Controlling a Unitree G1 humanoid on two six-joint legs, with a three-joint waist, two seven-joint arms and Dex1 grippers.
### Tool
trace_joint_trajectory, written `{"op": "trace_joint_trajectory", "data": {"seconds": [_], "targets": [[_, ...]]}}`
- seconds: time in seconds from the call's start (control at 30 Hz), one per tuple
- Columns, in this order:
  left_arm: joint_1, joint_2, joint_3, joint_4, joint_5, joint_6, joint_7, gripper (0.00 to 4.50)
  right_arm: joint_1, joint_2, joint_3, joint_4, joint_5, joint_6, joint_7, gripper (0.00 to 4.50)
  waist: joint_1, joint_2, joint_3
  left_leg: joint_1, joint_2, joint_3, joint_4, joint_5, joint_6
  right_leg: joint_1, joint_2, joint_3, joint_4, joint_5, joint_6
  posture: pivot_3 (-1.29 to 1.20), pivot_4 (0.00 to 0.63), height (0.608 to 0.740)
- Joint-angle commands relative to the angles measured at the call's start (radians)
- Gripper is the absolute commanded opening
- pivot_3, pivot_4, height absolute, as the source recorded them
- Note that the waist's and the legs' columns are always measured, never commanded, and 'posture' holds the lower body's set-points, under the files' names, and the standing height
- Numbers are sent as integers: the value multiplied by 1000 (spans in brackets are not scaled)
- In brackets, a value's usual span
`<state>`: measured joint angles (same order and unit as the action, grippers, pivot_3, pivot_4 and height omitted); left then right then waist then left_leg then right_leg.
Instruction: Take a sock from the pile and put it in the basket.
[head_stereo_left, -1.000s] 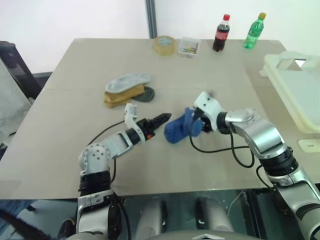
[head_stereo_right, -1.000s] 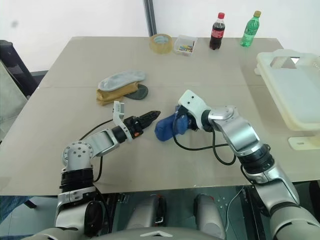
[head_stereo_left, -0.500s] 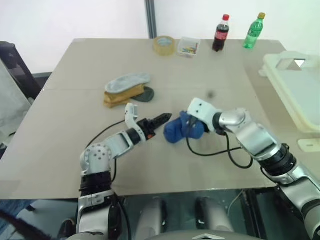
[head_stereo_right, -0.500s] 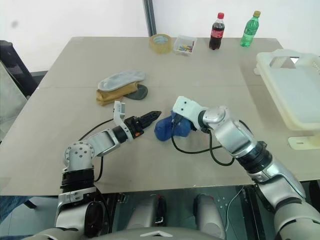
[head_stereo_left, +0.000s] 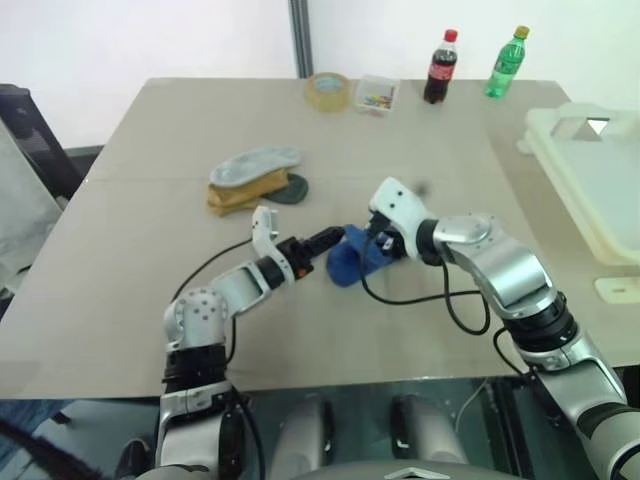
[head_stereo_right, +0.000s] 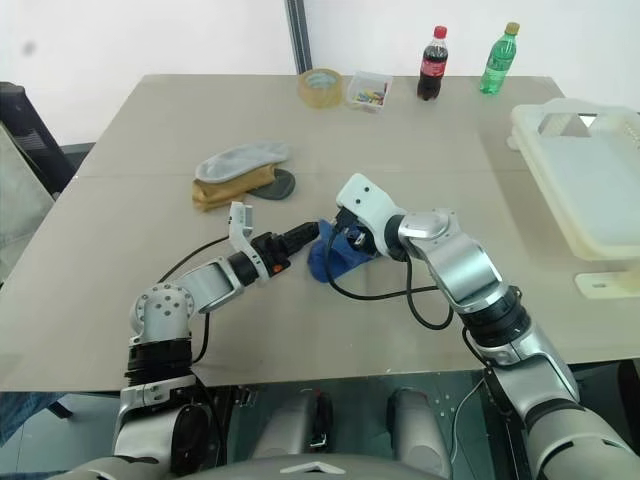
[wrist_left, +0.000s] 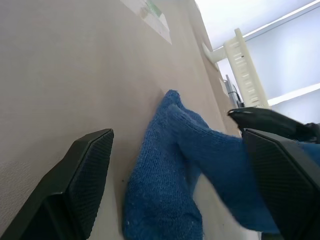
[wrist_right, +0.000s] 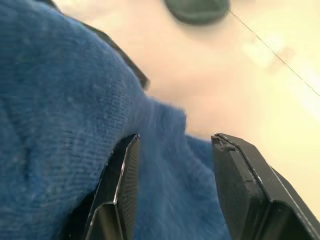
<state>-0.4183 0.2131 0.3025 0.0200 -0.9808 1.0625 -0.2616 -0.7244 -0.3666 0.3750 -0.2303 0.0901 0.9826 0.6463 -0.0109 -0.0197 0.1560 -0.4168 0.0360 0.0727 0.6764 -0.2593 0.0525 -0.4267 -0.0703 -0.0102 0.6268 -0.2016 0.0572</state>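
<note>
On my left lies the pile (head_stereo_left: 255, 180): the light grey sock (head_stereo_left: 255, 164) on top of the mustard-yellow sock (head_stereo_left: 245, 192), a dark green one (head_stereo_left: 293, 189) peeking out beside them, all resting on the surface (head_stereo_left: 140, 240) well clear of my arms. My left pincer (head_stereo_left: 326, 240) hovers just above the surface with its fingers spread wide, holding nothing, its tips just beside the sock (head_stereo_left: 352, 262). The royal-blue sock is bunched near the middle of the surface, between my two pincers, one end raised where my right pincer (head_stereo_right: 345, 237) is: fabric lies over and beyond the two fingers (wrist_right: 240, 195), still apart, so I am not pinching it yet, the rest trailing down onto the surface. Far on my right is the basket (head_stereo_left: 596, 190), well apart from the sock.

What worries me is the grip. I have yet to close on this soft, floppy thing, and if I catch only one fold, a quick lift or swing across could let it slide free short of the basket. The hanging part could also brush or snag my open left fingers, since they are so close; I judge it wise to draw the left arm clear first. And the cable (head_stereo_left: 440, 300) looping under my right wrist could catch the dangling sock.
</note>
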Motion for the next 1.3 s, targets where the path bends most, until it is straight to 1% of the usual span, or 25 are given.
{"op": "trace_joint_trajectory", "data": {"seconds": [0.03, 0.13, 0.23, 0.33, 0.4, 0.53, 0.63, 0.77, 0.87, 0.97, 1.0, 1.07, 1.17, 1.2, 1.27, 1.3], "targets": [[22, -5, -15, -4, 19, -1, 2, 4410, 13, 21, -90, -59, 54, 54, -18, 2313, 0, 0, 0, 0, 0, 0, 0, 0, 0, 0, 0, 0, 0, 0, 0, 0, 150, 740], [31, -7, -17, -6, 27, -5, 0, 4410, 12, 9, -95, -78, 78, 77, -8, 2313, -1, 0, 0, 0, 0, 0, 0, 0, 0, 0, 0, 0, 0, 0, 0, 0, 150, 740], [28, -13, -15, -7, 32, -12, 7, 4410, 18, -29, -54, -69, 53, 41, -11, 2313, -1, 0, 0, 0, 0, 0, 0, 0, 0, 0, 0, 0, 0, 0, 0, 0, 150, 740], [26, -17, -12, -8, 36, -18, 11, 4410, 15, -23, -50, -64, 47, 14, -29, 2313, -2, 0, 0, 0, 0, 0, 0, 0, 0, 0, 0, 0, 0, -1, -2, 0, 150, 740], [27, -18, -11, -10, 36, -19, 13, 4410, 1, -36, -26, -48, 1, -61, -50, 2313, -2, 0, 0, 0, 0, 0, 0, 0, 0, 0, 0, 0, 0, -1, -2, 0, 150, 740], [29, -12, -17, -11, 45, -19, 13, 4410, -4, -11, -42, -19, -21, -165, -81, 2313, -2, 0, 0, 0, 0, 0, 0, 0, 0, 0, 0, 1, 0, -1, -2, 0, 150, 740], [23, -12, -14, -6, 46, -20, 13, 4410, -13, 23, -81, -31, -14, -164, -117, 2313, -2, 0, 0, 0, 0, 0, 0, 0, 0, 0, 0, 1, 0, 0, -1, 0, 150, 740], [18, -15, -17, 2, 52, -25, 11, 4410, -58, 26, -146, 8, -40, -199, -182, 2313, -2, 0, 0, 0, 0, 0, 0, 0, 0, 0, 0, 0, 0, 0, 0, 0, 150, 740], [15, -24, -25, 7, 60, -29, 11, 4410, -102, 14, -199, 61, -46, -233, -211, 2313, -1, 0, 0, 1, 0, 0, 0, 0, 0, 0, 0, 0, 0, 0, 0, 0, 150, 740], [14, -28, -29, 8, 65, -32, 10, 4410, -130, 1, -225, 103, -69, -280, -237, 2313, 0, 0, 0, 1, 0, 0, 0, 0, 0, 1, 0, 0, 0, 0, 0, 0, 150, 740], [12, -27, -30, 11, 67, -34, 9, 4410, -140, -12, -224, 121, -96, -322, -254, 2313, -1, 0, 0, 1, 0, 0, 0, 0, 0, 1, 0, 0, 0, 0, 0, 0, 150, 740], [8, -26, -31, 20, 72, -38, 8, 4410, -143, -30, -202, 136, -135, -400, -262, 2313, 0, 0, 0, 1, -1, 0, 0, 0, 0, 1, 0, 0, 0, 0, 0, 0, 150, 740], [6, -25, -35, 24, 77, -42, 7, 4410, -111, -37, -137, 124, -170, -435, -225, 2313, -3, 0, 0, 1, -1, 1, 0, 0, 0, 0, 0, 1, 0, 0, 0, 0, 150, 740], [6, -25, -35, 24, 78, -43, 7, 4410, -96, -47, -106, 119, -183, -446, -198, 2313, -3, 0, 0, 1, -1, 1, 0, 0, 0, 0, 0, 1, 0, 0, 0, 0, 150, 740], [7, -27, -36, 21, 80, -43, 8, 4410, -38, -75, -9, 89, -193, -480, -97, 2313, -2, 0, 0, 1, 0, 1, 0, 0, 0, 1, 0, 1, 0, 0, 0, 0, 150, 740], [8, -27, -37, 19, 80, -42, 9, 4410, -8, -73, 21, 74, -191, -479, -73, 2313, -2, 0, 0, 1, 0, 0, 0, 0, 0, 1, 0, 0, 0, 0, 0, 0, 150, 740]]}}
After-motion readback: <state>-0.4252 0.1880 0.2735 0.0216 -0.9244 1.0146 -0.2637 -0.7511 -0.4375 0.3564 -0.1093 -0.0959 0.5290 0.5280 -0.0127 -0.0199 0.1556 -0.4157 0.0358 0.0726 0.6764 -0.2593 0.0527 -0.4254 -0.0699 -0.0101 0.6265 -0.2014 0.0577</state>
